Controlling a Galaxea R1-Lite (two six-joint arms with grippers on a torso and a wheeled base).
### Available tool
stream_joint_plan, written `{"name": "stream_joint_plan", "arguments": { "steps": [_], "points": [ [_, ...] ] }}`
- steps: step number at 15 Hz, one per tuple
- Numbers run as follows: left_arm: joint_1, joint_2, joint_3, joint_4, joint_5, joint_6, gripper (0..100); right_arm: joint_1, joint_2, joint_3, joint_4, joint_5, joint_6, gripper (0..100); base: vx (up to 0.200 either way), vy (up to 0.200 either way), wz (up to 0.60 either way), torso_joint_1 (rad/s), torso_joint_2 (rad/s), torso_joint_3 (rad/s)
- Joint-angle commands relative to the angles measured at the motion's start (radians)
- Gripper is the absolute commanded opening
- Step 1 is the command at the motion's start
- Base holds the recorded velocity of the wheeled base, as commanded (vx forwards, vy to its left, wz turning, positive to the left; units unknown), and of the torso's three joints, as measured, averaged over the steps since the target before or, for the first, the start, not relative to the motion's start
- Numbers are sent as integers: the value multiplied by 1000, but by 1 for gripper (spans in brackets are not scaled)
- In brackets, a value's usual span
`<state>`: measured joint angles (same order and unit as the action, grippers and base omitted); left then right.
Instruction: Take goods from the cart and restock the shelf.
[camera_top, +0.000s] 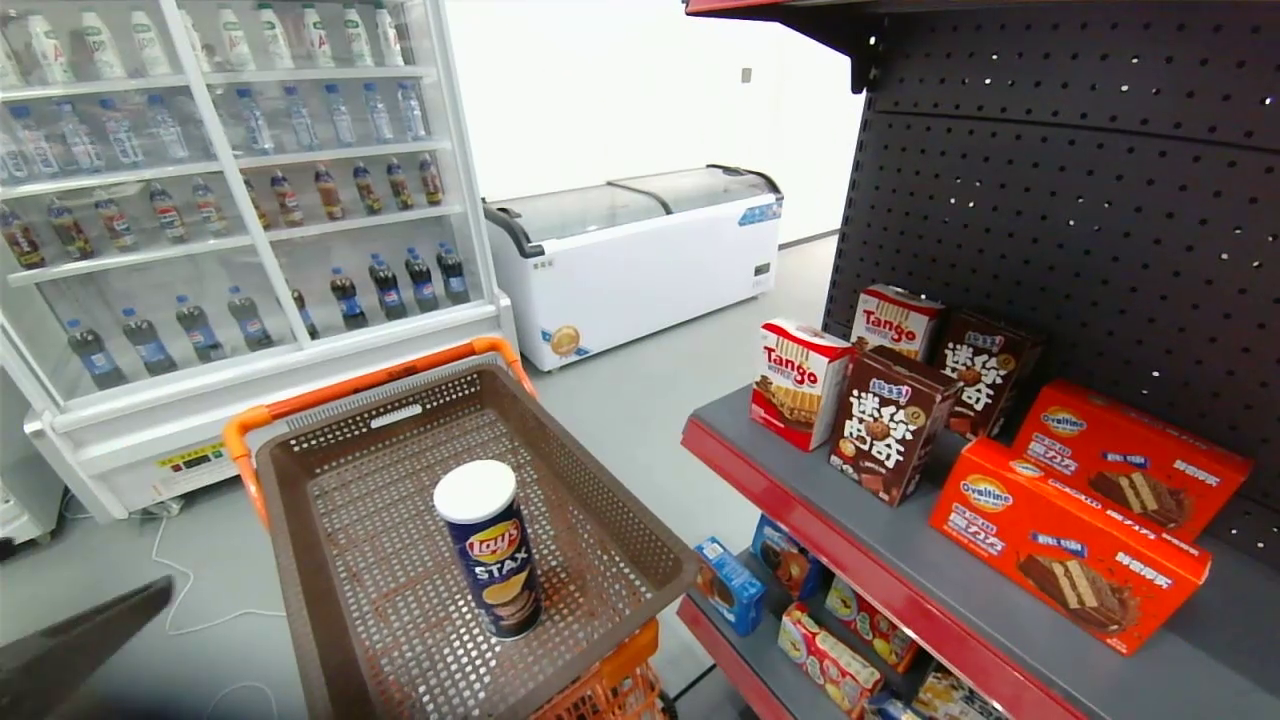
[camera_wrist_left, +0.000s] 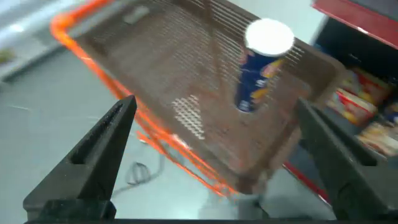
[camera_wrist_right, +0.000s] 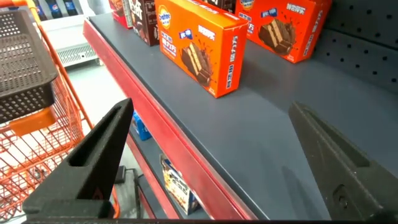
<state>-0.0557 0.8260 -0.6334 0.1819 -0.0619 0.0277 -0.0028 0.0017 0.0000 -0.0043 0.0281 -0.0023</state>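
Left claw (camera_wrist_left: 214, 102): released, fingers spread wide, nothing between them. It hangs to the left of the cart's brown basket (camera_top: 610, 520). The chip can (camera_wrist_left: 264, 62) stands upright on the basket floor, apart from every wall, white lid up, the only item in there. Right claw (camera_wrist_right: 210, 107): also released and empty, poised over a bare grey stretch of the shelf (camera_wrist_right: 280, 149), near the orange boxes (camera_wrist_right: 202, 46). Step in hand, as I judge it: the pick, not yet begun, with the can untouched. The next move calls for bringing in my left claw so the fingers straddle the can's body below the lid. I should clench squarely, since a tall, slim can will likely tip if nudged. Then lift clear of the basket rim and cross to the bare deck.
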Motion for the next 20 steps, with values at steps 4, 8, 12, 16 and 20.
{"name": "stream_joint_plan", "arguments": {
  "steps": [4, 8, 12, 16, 20],
  "points": [
    [4, 496, 195, -444, -302, -11, 100, 0, 0, 0, 0, 1, -1, 100, 0, 0, 0, 0, 0, 0],
    [-29, 637, 265, -645, -302, 107, 100, 0, 0, 0, 0, 1, -1, 100, 0, 0, 0, 0, 0, 0],
    [-49, 754, 301, -783, -303, 167, 100, 0, 0, 0, 0, 0, -1, 100, 0, 0, 0, 0, 0, 0],
    [-47, 907, 279, -957, -303, 167, 100, 0, 0, 0, 0, 0, -1, 100, 0, 0, 0, 0, 0, 0],
    [-61, 1038, 264, -1141, -302, 163, 100, 0, 0, 0, 0, 0, -1, 100, 0, 0, 0, 0, 0, 0]
  ]
}}
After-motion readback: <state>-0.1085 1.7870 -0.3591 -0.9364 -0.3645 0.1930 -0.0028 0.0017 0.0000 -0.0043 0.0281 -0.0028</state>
